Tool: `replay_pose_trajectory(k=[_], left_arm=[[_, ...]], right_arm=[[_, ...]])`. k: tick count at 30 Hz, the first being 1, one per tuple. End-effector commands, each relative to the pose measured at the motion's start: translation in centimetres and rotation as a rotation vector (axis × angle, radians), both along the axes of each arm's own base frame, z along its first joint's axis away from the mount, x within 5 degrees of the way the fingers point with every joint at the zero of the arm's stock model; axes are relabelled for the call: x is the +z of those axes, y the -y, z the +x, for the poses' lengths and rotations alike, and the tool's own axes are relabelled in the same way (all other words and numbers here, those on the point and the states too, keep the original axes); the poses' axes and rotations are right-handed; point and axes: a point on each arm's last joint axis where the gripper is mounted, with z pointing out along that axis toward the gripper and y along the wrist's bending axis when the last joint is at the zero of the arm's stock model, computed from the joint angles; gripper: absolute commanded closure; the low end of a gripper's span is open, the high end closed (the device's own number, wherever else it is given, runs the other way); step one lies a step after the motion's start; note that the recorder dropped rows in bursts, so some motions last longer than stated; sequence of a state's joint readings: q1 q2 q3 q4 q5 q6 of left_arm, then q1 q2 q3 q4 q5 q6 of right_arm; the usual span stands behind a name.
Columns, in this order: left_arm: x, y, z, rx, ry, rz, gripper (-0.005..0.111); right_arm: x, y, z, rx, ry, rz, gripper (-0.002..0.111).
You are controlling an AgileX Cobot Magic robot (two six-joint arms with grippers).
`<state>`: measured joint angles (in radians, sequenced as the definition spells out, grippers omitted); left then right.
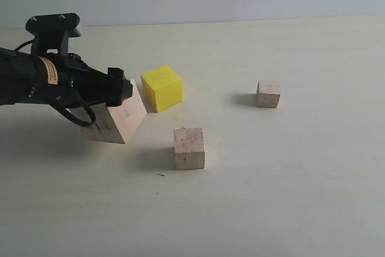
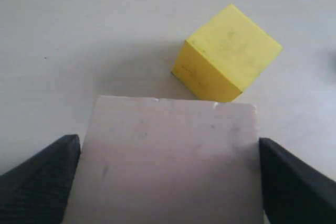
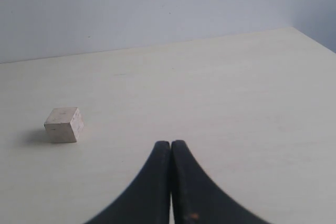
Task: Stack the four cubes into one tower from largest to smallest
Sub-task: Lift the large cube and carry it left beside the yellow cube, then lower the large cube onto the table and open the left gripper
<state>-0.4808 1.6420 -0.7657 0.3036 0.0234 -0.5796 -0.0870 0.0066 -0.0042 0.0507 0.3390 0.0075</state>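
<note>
1. The left gripper (image 2: 168, 150) has its jaws spread wide, one against each opposite side of the large cube (image 1: 123, 121), which fills the gap between them.
2. The right gripper (image 3: 171, 148) is closed tip to tip and holds nothing. It does not show in the exterior view.
3. In the exterior view the large cube sits tilted in the grip, one lower edge down toward the table (image 1: 271, 197). I cannot tell whether that edge touches.
4. Taking the large cube as dial centre in the exterior view:
   - The yellow cube (image 1: 162, 87) is just beside it, between 1 and 2 o'clock.
   - The medium cube (image 1: 189, 148) is near, at 4 o'clock.
   - The small cube (image 1: 268, 93) is well apart, toward 3 o'clock.
5. The step in hand looks like placing the large cube as the tower's base.
6. To do it well:
   - Level the cube before it goes down, so its top face lies flat for the yellow one.
   - Choose bare table clear of the yellow cube.
   - Part the jaws evenly so neither drags a side.
   - Back away without brushing the yellow cube.
7. Count: four cubes, three of bare wood and one yellow, none resting on another. Two grippers, one loaded and one empty.
</note>
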Motion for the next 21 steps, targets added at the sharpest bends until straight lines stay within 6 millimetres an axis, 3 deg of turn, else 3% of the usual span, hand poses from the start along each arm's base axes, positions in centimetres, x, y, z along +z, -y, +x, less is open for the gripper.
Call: replay_pose_trajectory(k=[1, 12, 21], left_arm=[[-1.5, 0.9, 0.5, -0.063, 0.026, 0.001, 0.107], [-3.9, 1.8, 0.6, -0.077, -0.012, -0.005, 0.107], [-3.6, 3.3, 0.2, -0.119, -0.053, 0.053, 0.107]], right_arm=[[-0.1, 0.0, 0.0, -0.005, 0.008, -0.008, 0.108], [-0.1, 0.0, 0.0, -0.005, 0.008, -0.009, 0.108], [-0.1, 0.0, 0.0, -0.005, 0.008, -0.007, 0.108]])
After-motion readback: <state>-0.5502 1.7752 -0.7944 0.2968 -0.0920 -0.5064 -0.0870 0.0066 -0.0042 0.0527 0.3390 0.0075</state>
